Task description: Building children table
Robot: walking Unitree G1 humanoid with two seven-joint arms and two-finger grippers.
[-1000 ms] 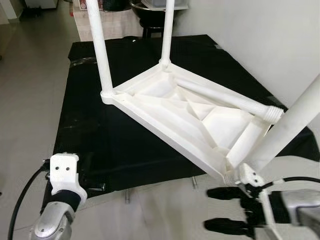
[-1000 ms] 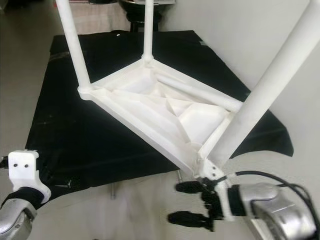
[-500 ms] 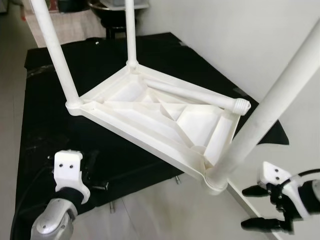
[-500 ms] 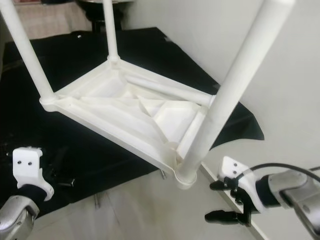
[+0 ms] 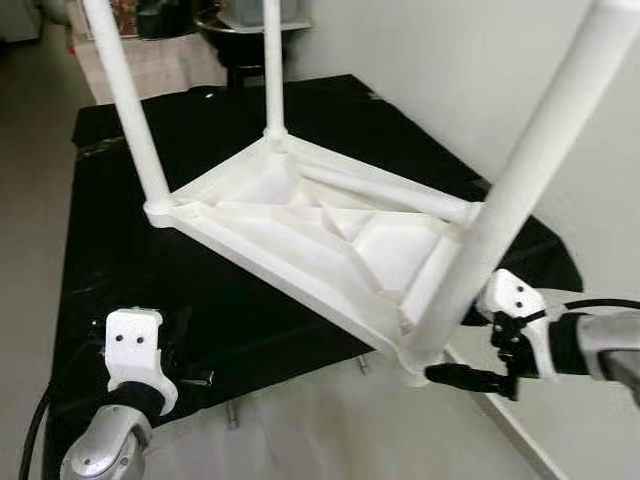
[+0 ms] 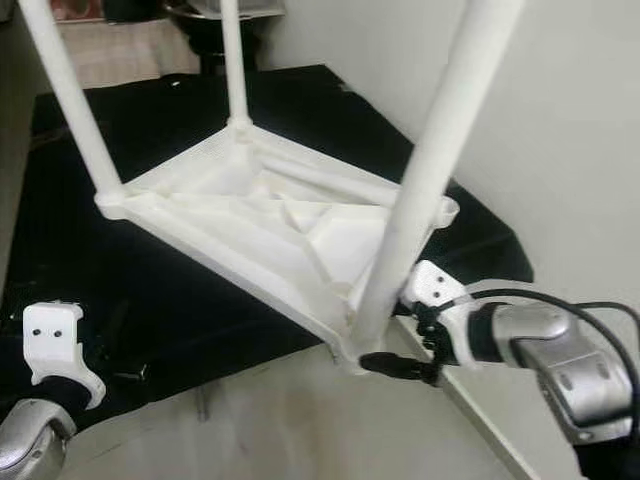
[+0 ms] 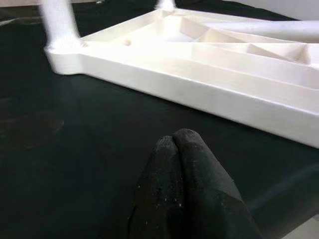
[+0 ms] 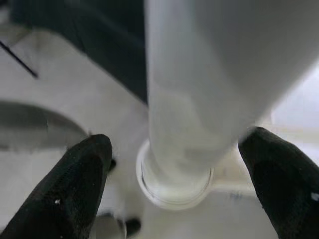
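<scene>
Returning to the near table leg (image 5: 520,190), the right gripper (image 8: 174,174) now straddles its base with fingers spread wide, not yet clamped; the left gripper (image 7: 187,144) idles closed, empty, over the black mat (image 5: 130,260).

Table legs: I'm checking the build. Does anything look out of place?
Yes. Three legs stand upright in corners of the upturned table, but the fourth leg lies loose across its underside. The right gripper has open fingers around the near leg.
</scene>
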